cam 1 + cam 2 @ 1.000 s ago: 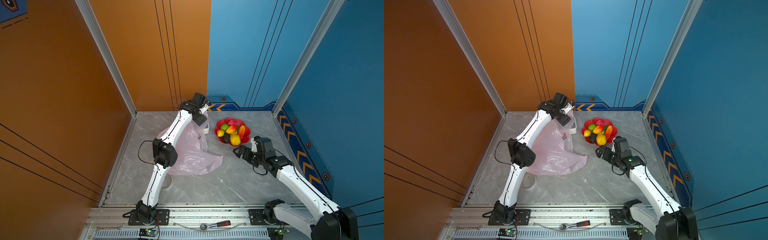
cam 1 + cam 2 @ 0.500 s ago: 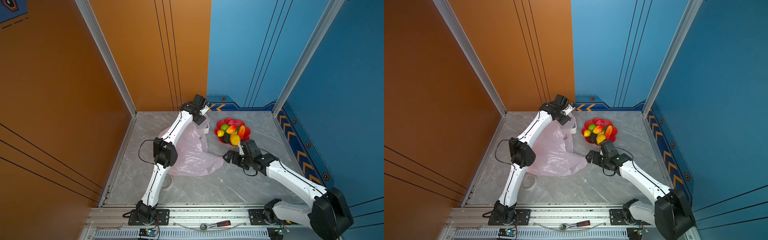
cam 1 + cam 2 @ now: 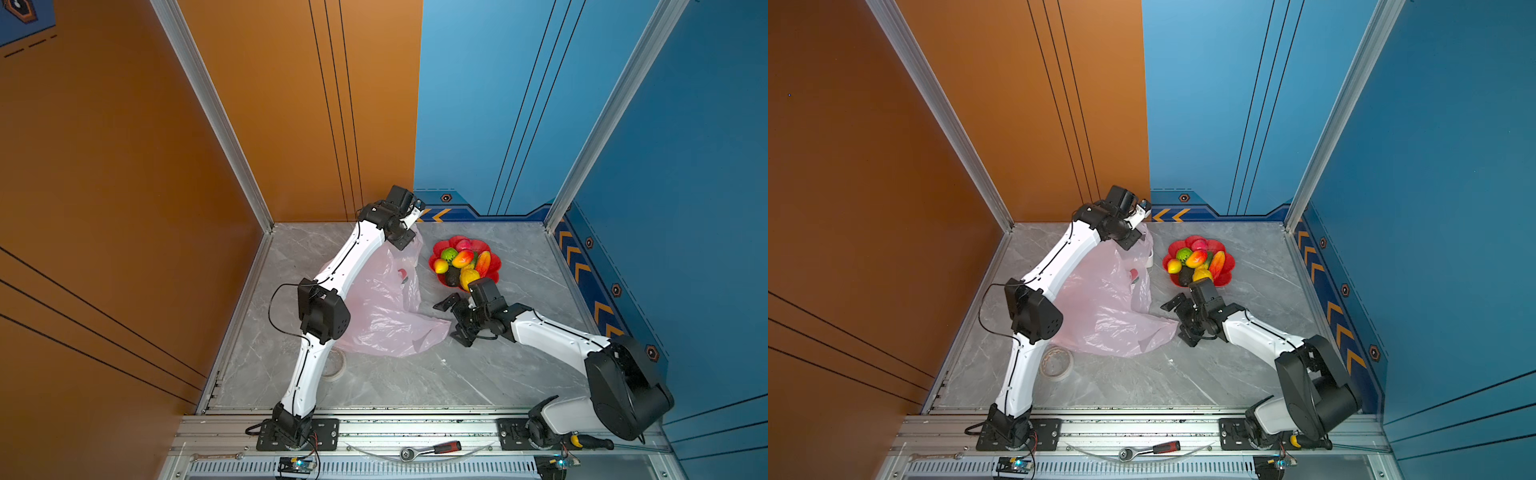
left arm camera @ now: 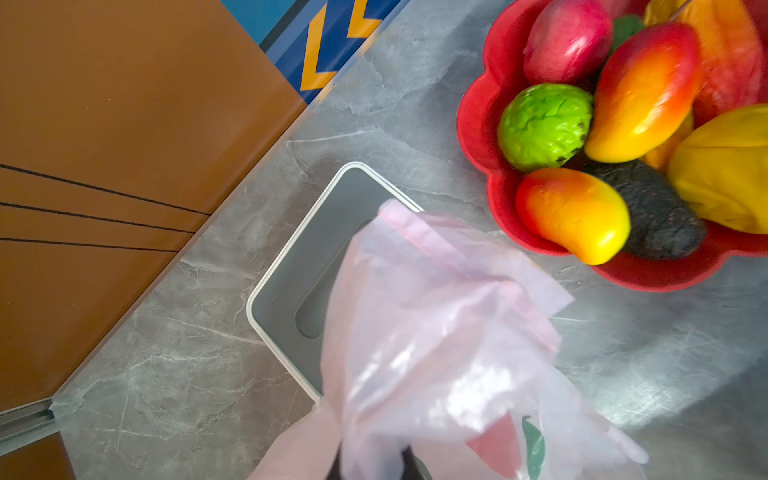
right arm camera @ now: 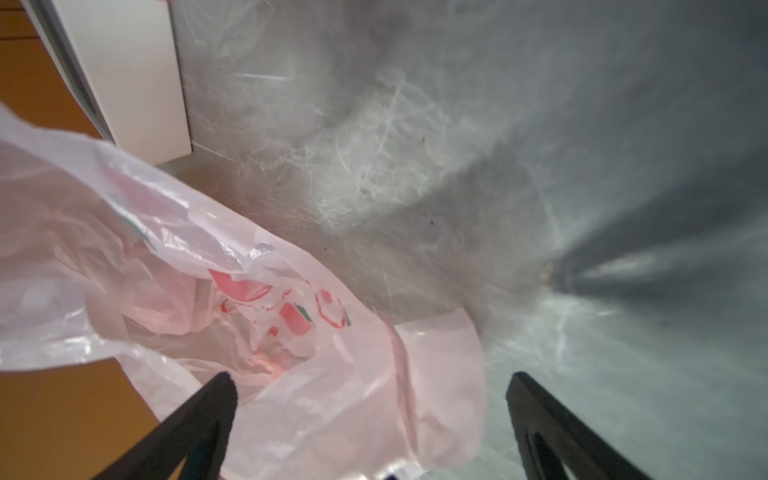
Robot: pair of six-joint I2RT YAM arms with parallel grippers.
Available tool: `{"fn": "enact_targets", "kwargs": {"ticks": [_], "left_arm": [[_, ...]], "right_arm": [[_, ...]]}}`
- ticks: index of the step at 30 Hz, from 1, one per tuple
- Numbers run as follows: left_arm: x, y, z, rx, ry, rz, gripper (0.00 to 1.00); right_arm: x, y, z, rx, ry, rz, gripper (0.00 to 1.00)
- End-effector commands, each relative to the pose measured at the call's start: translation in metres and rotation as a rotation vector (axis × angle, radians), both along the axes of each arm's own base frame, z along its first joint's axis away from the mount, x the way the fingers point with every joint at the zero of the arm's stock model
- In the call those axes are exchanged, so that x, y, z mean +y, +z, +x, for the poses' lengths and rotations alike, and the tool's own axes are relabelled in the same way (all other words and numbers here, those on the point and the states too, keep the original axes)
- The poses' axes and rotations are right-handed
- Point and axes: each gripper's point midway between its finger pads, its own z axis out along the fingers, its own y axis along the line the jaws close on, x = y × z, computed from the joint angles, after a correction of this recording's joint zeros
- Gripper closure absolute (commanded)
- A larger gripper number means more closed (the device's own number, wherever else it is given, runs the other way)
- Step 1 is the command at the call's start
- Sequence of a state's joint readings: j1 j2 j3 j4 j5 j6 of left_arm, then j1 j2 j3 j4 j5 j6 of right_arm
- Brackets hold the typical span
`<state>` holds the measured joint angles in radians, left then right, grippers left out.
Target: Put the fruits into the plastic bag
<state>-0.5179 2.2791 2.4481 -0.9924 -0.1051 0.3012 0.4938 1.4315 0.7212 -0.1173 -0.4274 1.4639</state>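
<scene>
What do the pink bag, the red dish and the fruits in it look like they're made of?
The bag looks like thin translucent plastic film: crinkled, shiny, a box showing through. The dish seems hard moulded plastic, smooth with a soft sheen. The fruits are probably painted plastic or foam, given glossy highlights.

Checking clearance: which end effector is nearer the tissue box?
Left end effector: grips the bag just above the box. Right end effector: open, away by the bag's near corner.
</scene>
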Motion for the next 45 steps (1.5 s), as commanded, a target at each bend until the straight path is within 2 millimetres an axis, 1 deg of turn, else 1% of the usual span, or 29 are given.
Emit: {"fn": "enact_targets", "kwargs": {"ticks": [1,7,10,14,15,18,21,25,28,30,32,35,37,38,40,41,42,43,45], "left_arm": [[-0.002,0.012,-0.014,-0.008,0.012,0.002,1.00],[-0.003,0.027,-0.024,-0.042,0.020,0.023,1.00],[-0.001,0.041,-0.029,-0.069,0.038,0.015,1.00],[-0.003,0.058,-0.041,-0.083,0.049,-0.023,1.00],[-0.003,0.062,-0.045,-0.085,0.050,-0.027,1.00],[-0.007,0.069,-0.057,-0.094,0.048,-0.031,1.00],[-0.010,0.075,-0.071,-0.103,0.051,-0.030,1.00],[-0.008,0.079,-0.087,-0.090,0.079,-0.055,1.00],[-0.004,0.081,-0.097,-0.080,0.101,-0.074,1.00],[-0.001,0.086,-0.105,-0.081,0.108,-0.086,1.00],[0.003,0.092,-0.113,-0.091,0.113,-0.092,1.00],[0.011,0.102,-0.124,-0.104,0.127,-0.110,1.00],[0.016,0.108,-0.131,-0.107,0.136,-0.133,1.00],[0.018,0.109,-0.135,-0.106,0.137,-0.144,1.00],[0.024,0.113,-0.142,-0.111,0.145,-0.162,1.00],[0.028,0.114,-0.145,-0.114,0.156,-0.168,1.00],[0.033,0.116,-0.148,-0.119,0.166,-0.172,1.00],[0.038,0.119,-0.150,-0.127,0.182,-0.179,1.00],[0.052,0.124,-0.153,-0.144,0.232,-0.191,1.00]], "right_arm": [[0.014,0.016,-0.007,0.103,-0.155,0.150,0.00],[-0.005,0.044,-0.020,0.082,-0.195,0.102,0.00],[-0.018,0.049,-0.031,0.086,-0.204,0.083,0.00],[-0.023,0.052,-0.043,0.097,-0.215,0.103,0.00],[-0.021,0.055,-0.043,0.087,-0.214,0.112,0.00],[-0.015,0.054,-0.043,0.079,-0.209,0.119,0.00],[0.001,0.049,-0.039,0.079,-0.200,0.151,0.00],[0.024,0.033,-0.035,0.087,-0.168,0.162,0.00],[0.033,0.018,-0.032,0.098,-0.166,0.162,0.04],[0.034,0.007,-0.028,0.100,-0.173,0.162,0.10],[0.033,-0.001,-0.024,0.092,-0.185,0.159,0.16],[0.026,-0.011,-0.019,0.082,-0.202,0.133,0.26],[0.023,-0.018,-0.015,0.078,-0.210,0.133,0.39],[0.025,-0.017,-0.013,0.068,-0.211,0.149,0.48],[0.028,-0.011,-0.006,0.039,-0.216,0.184,0.75],[0.030,-0.006,-0.003,0.020,-0.214,0.194,0.82],[0.031,0.002,0.000,-0.006,-0.201,0.190,0.88],[0.030,0.008,0.002,-0.027,-0.187,0.173,0.91],[0.025,0.024,0.005,-0.080,-0.165,0.121,0.94]]}}
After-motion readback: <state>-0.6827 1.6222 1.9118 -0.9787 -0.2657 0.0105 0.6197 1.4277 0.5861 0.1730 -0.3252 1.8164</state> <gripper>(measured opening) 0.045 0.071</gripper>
